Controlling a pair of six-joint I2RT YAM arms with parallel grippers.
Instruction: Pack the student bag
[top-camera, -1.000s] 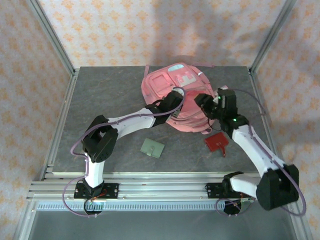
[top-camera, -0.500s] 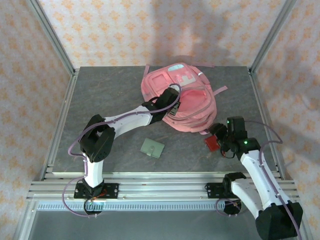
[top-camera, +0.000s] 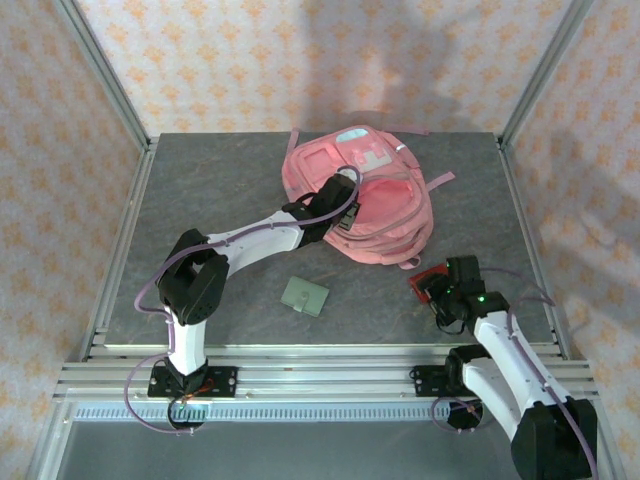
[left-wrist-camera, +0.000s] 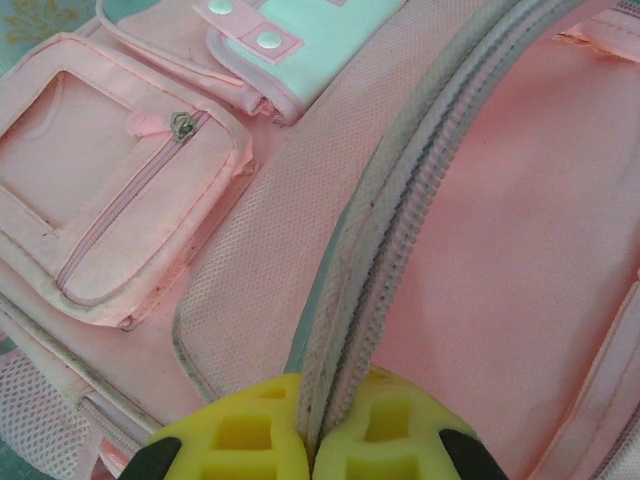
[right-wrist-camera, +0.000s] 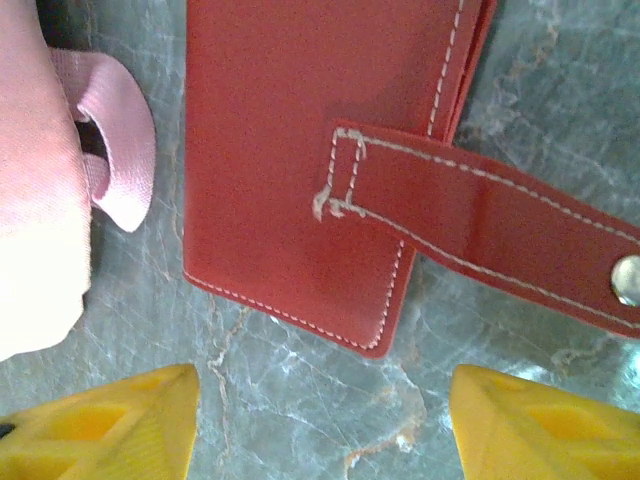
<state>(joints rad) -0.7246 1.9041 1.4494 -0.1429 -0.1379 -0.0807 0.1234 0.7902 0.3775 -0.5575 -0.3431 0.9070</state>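
The pink student bag (top-camera: 385, 215) lies at the back middle of the table, its main opening gaping. My left gripper (top-camera: 342, 215) is shut on the bag's grey zipper trim (left-wrist-camera: 400, 200), which runs up from between its yellow fingers (left-wrist-camera: 240, 440). A red wallet (top-camera: 424, 281) with a snap strap (right-wrist-camera: 500, 250) lies flat on the table right of the bag. My right gripper (top-camera: 440, 295) hovers just short of it, open. In the right wrist view the red wallet (right-wrist-camera: 290, 150) sits ahead of the gripper (right-wrist-camera: 325, 430), with bare table between the fingers.
A small green wallet (top-camera: 304, 296) lies on the grey table (top-camera: 220, 190) in front of the bag. A pink bag strap loop (right-wrist-camera: 110, 140) rests beside the red wallet. Metal frame posts stand at the table's corners.
My right arm has drawn back from the bag to the near right and come down over the red wallet. The left gripper has kept its hold on the zipper trim.
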